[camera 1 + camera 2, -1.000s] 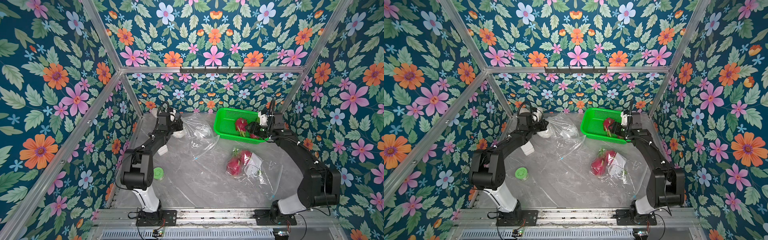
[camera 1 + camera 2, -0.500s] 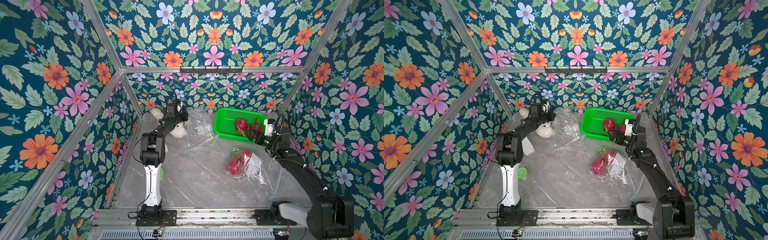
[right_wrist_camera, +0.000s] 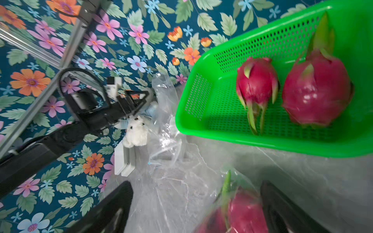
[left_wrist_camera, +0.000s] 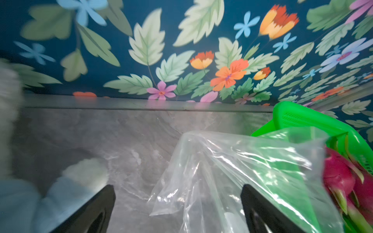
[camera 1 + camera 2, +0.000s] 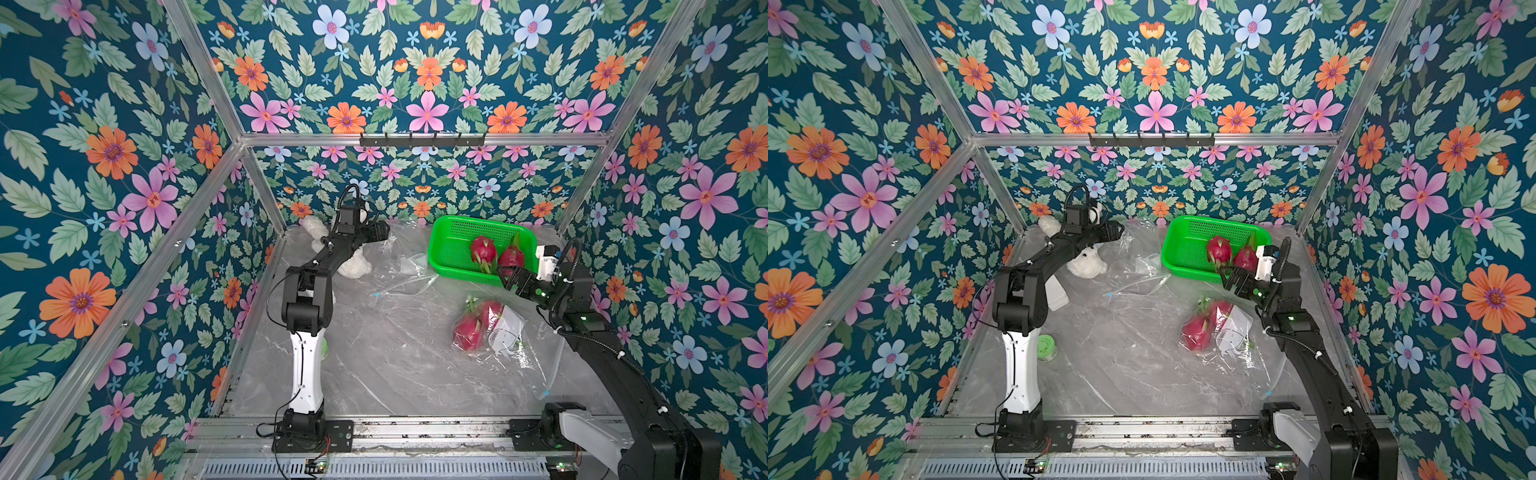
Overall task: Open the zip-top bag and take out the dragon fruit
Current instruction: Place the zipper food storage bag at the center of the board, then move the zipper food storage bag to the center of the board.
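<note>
Two dragon fruit [image 5: 483,249] [image 5: 1219,249] [image 3: 256,82] lie in the green basket [image 5: 432,249] [image 5: 1167,249] [image 3: 201,96] at the back right. Two more dragon fruit [image 5: 469,332] [image 5: 1198,330] [image 3: 242,211] lie inside the clear zip-top bag [image 5: 399,270] [image 5: 1133,270] [image 4: 222,171] [image 3: 167,141], which sprawls crumpled over the table. My left gripper [image 5: 384,235] [image 5: 1119,228] [image 4: 177,188] is open above the bag's far end and holds nothing. My right gripper [image 5: 505,278] [image 5: 1227,278] [image 3: 196,184] is open and empty, at the basket's near rim above the bagged fruit.
A white plush toy [image 5: 353,264] [image 5: 1086,264] [image 3: 136,132] lies under the left arm. A white box [image 5: 1057,293] [image 3: 123,159] and a green lid [image 5: 1046,347] sit by the left wall. A paper label [image 5: 505,328] lies in the bag beside the fruit.
My right gripper let go of a dragon fruit in the basket and drew back to the near rim. My left gripper opened and released the bag, and that arm's elbow rose.
</note>
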Controlling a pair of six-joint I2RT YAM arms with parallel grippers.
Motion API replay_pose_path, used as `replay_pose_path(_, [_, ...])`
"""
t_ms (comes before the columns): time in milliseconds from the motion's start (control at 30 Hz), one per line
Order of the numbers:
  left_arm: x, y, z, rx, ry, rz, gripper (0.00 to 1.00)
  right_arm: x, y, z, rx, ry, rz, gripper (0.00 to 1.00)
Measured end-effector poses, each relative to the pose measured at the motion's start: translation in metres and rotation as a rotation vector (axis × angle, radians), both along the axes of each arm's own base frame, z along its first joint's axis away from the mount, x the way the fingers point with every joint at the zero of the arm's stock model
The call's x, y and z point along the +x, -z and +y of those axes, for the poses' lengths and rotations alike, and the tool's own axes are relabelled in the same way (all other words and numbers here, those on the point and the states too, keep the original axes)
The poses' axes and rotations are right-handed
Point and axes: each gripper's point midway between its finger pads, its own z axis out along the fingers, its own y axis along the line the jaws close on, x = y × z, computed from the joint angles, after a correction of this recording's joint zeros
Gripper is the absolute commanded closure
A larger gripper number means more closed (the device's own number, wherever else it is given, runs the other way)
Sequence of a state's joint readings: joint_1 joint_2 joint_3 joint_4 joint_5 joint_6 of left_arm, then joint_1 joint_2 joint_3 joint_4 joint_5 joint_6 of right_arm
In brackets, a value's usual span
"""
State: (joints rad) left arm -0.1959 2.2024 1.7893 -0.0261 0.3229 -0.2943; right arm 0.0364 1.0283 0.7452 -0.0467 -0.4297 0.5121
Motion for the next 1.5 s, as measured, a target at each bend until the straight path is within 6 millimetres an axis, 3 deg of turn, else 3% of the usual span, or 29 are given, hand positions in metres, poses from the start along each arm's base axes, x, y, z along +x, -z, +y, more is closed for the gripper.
replay_pose_path(167, [-0.029,-0.049,0.01,-0.003,-0.019,-0.105,0.01,-0.026,0.05,-0.016,-0.043,0.09,0.183,0.06])
replay_pose_path(300, [-0.06,-0.065,0.005,-0.062,0.006,-0.143,0.01,-0.048,0.085,-0.021,-0.038,0.129,0.312,0.1])
replay_pose_path(500, [-0.118,-0.05,-0.015,-0.137,0.054,-0.106,0.01,-0.082,0.137,-0.022,-0.008,0.174,0.488,0.14])
replay_pose_path(700, [-0.166,-0.03,-0.035,-0.181,0.106,-0.053,0.01,-0.102,0.177,0.021,-0.035,0.072,0.631,0.14])
replay_pose_path(933, [-0.203,-0.023,-0.022,-0.205,0.075,-0.024,0.01,-0.078,0.183,0.075,-0.068,-0.037,0.636,0.14])
replay_pose_path(1233, [-0.246,-0.014,-0.018,-0.23,0.079,0.005,0.01,-0.013,0.181,0.148,-0.056,-0.144,0.572,0.17])
replay_pose_path(1367, [-0.267,0.0,-0.022,-0.236,0.095,0.048,0.01,0.011,0.171,0.185,-0.021,-0.212,0.533,0.18])
replay_pose_path(1500, [-0.283,0.006,-0.023,-0.242,0.101,0.07,0.03,0.023,0.139,0.198,0.016,-0.251,0.461,0.18])
